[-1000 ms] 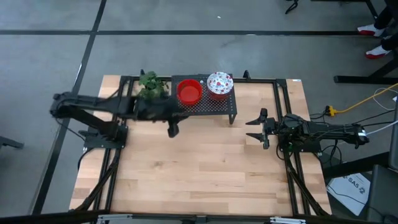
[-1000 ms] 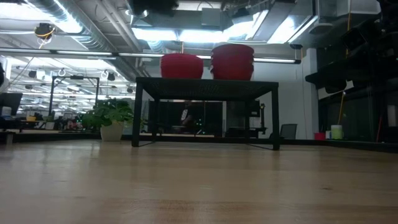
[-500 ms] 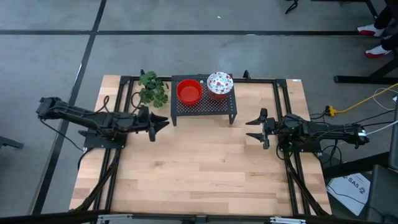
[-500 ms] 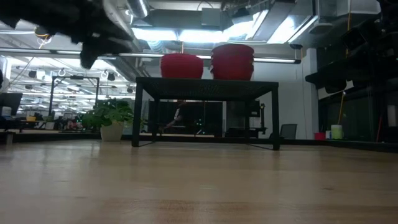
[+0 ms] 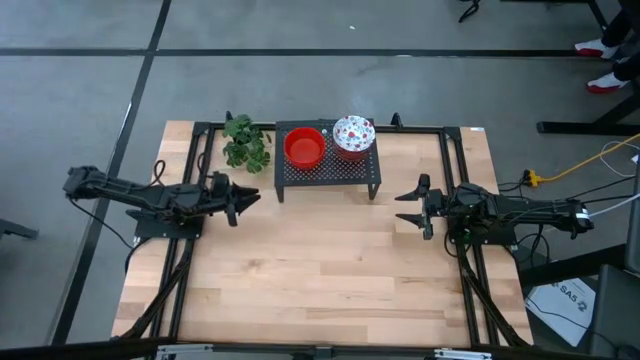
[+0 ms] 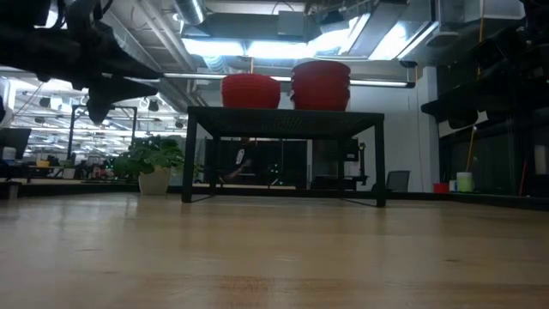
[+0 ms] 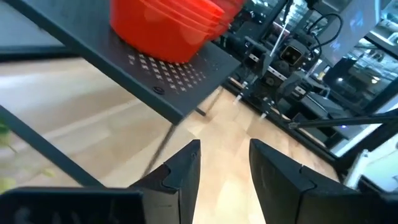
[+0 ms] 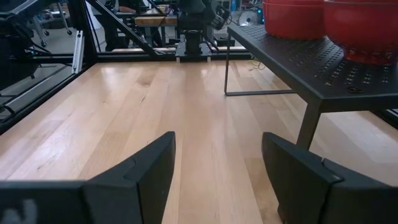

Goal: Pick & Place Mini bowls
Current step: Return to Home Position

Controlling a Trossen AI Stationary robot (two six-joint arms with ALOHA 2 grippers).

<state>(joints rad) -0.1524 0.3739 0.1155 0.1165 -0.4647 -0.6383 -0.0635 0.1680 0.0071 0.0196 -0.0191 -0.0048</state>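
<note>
Step in hand: the return to home is judged to be under way, and no bowl is seen on the tabletop or in either tool.
Left gripper (image 5: 243,197): held above the table with its fingers parted and nothing between them, as is seen in the left wrist view.
Right gripper (image 5: 407,207): parked at the opposite side of the table, fingers spread and empty, facing the left gripper across bare wood.
Mini bowls: the red stack (image 5: 304,148) and the speckled stack (image 5: 352,134) are set side by side on the black shelf (image 5: 330,173), ahead of the left gripper and off to one side, apart from it.
Next move: further retraction of the left arm is probably called for, kept clear of the shelf leg and the plant (image 5: 243,142).
Change from earlier: a second ago the left gripper was reached out close to the shelf front; it has since been drawn back. The right arm and both stacks are unchanged.
</note>
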